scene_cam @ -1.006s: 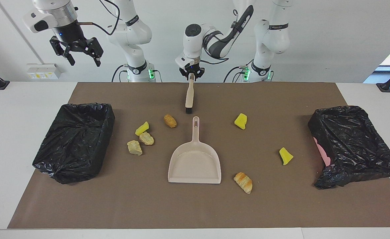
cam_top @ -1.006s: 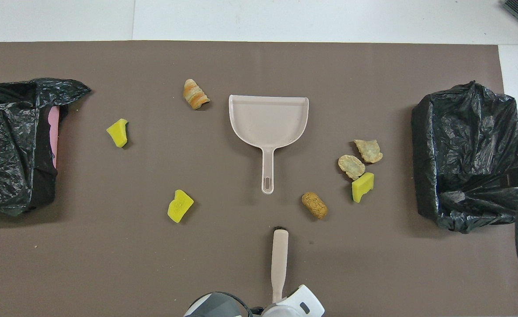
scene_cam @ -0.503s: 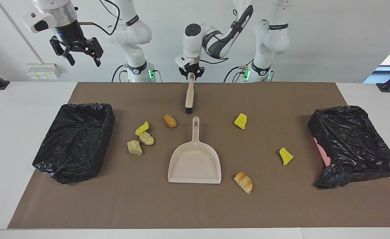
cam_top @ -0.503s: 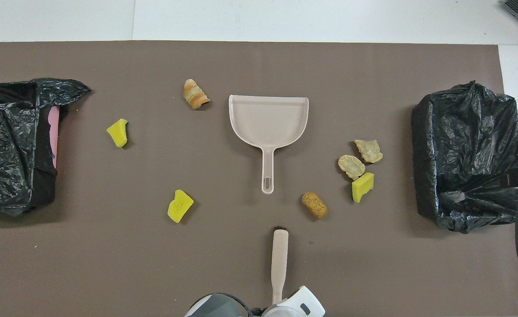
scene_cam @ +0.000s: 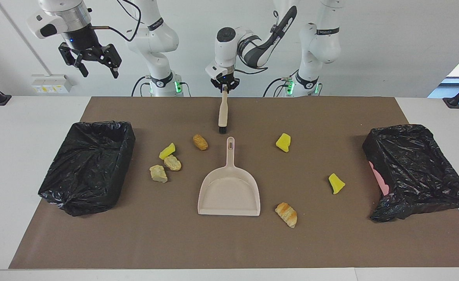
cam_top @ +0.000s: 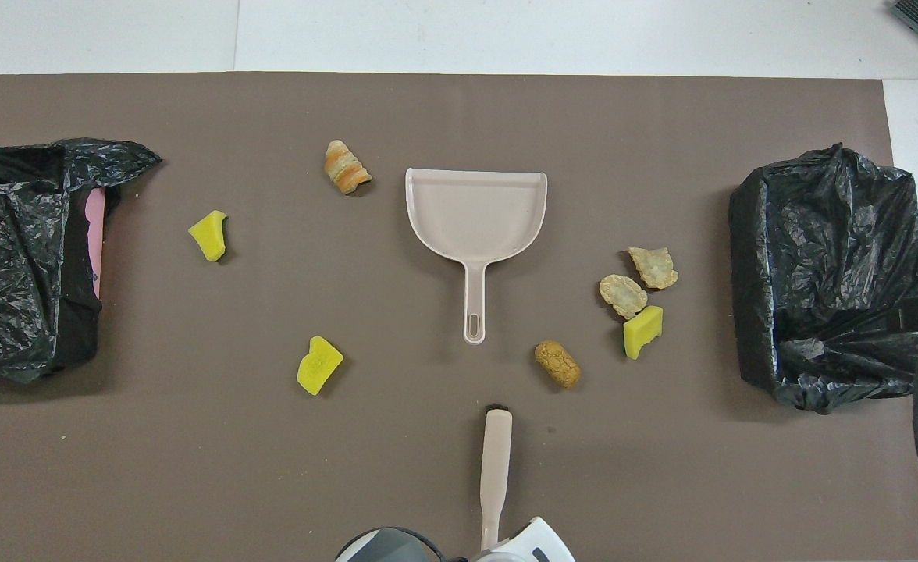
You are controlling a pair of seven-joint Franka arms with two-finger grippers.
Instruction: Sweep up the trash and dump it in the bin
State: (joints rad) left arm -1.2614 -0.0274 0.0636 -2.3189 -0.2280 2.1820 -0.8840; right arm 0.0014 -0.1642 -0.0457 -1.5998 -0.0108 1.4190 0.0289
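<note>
My left gripper [scene_cam: 224,83] is shut on the handle end of the beige brush [scene_cam: 223,112], whose dark bristle head rests on the brown mat close to the robots. The beige dustpan [scene_cam: 229,191] lies mid-mat, its handle pointing at the brush. Trash lies scattered: yellow wedges [scene_cam: 167,150] [scene_cam: 283,142] [scene_cam: 336,183], a brown lump [scene_cam: 200,142], two pale lumps [scene_cam: 172,162] [scene_cam: 158,173] and a croissant-like piece [scene_cam: 286,214]. My right gripper [scene_cam: 89,58] hangs open, high over the right arm's end. In the overhead view the brush [cam_top: 495,460] and dustpan [cam_top: 475,215] show.
Two bins lined with black bags stand at the mat's ends, one [scene_cam: 57,187] toward the right arm, the other [scene_cam: 420,207] toward the left arm with a pink edge showing. White table surrounds the mat [scene_cam: 331,246].
My left gripper has closed on the brush handle and risen slightly, tipping the handle end up. The right arm has not moved.
</note>
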